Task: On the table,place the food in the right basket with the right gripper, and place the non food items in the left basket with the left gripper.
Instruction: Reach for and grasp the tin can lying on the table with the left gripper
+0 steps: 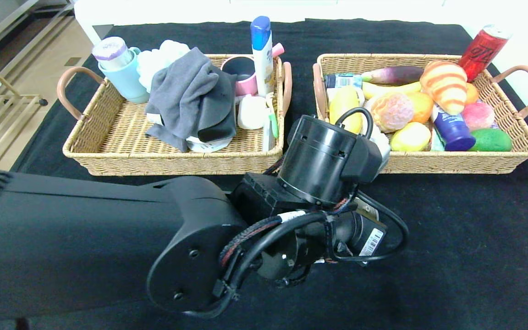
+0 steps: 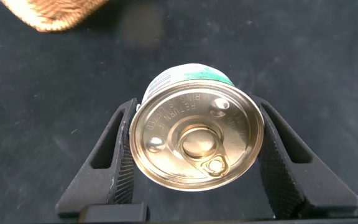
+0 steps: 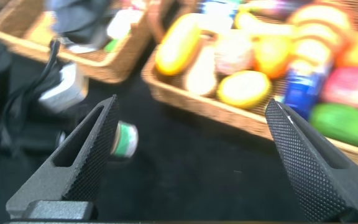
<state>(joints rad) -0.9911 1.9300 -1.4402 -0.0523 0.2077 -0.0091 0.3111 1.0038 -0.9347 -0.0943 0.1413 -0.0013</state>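
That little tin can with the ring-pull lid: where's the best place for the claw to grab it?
Around its round side wall, coming straight down from above. The can stands upright on the black table, lid up, so its curved sides are free; the left gripper already has a finger on each side of it.

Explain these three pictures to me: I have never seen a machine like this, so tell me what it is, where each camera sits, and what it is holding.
This is a robot with two arms, each ending in a gripper with two fingers. The big picture looks down from its head; the other two come from cameras on each wrist.

On a table with a black cloth stand two wicker baskets. The left basket holds household things, such as a grey cloth and a shampoo bottle. The right basket holds mostly toy food, such as a croissant.

The left arm reaches across the front. Its wrist picture shows the left gripper with a small tin can between its fingers, which sit against its sides. The right gripper is open and holds nothing.
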